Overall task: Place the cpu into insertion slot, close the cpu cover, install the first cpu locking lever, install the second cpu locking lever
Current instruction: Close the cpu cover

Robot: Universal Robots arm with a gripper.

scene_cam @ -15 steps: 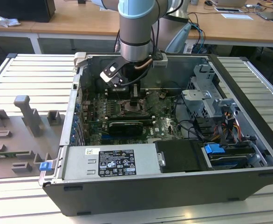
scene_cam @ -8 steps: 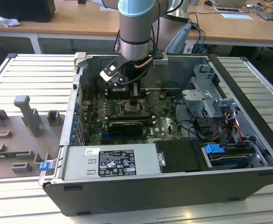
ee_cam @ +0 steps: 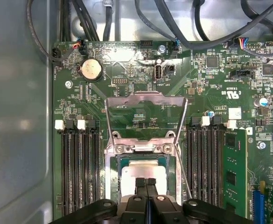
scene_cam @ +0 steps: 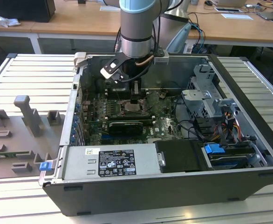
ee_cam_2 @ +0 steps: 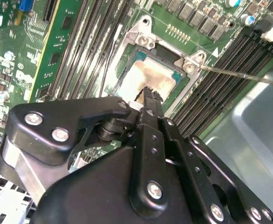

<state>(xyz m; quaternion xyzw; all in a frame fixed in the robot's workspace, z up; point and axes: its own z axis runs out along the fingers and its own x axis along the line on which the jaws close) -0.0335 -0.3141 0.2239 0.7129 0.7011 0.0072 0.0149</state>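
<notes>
Claw (ee_cam: 146, 183): narrow, the two fingers pressed together with nothing gripped between them. In both wrist views the tips hang directly over the cpu (ee_cam: 143, 170), touching it or just above it; I cannot tell which.

Cpu: lying flat inside the insertion slot (ee_cam: 110, 173), pale face up and edges square to the silvery rim. I judge it seated, which would explain why I carry nothing.

Cpu cover (ee_cam: 148, 96): not closed. It stands swung back on its hinge, away from the socket, and the green circuit board (ee_cam: 211, 84) shows through its cut-out. Held back like this, it leaves the socket open from above.

Locking lever (ee_cam: 183, 165): one thin metal rod stands raised beside the socket, free of its catch, so the cover is not clamped.

Setting: in the exterior view my arm reaches down into the open computer case (scene_cam: 127, 186), which lies on its side on the ribbed tabletop (scene_cam: 24, 70).
</notes>
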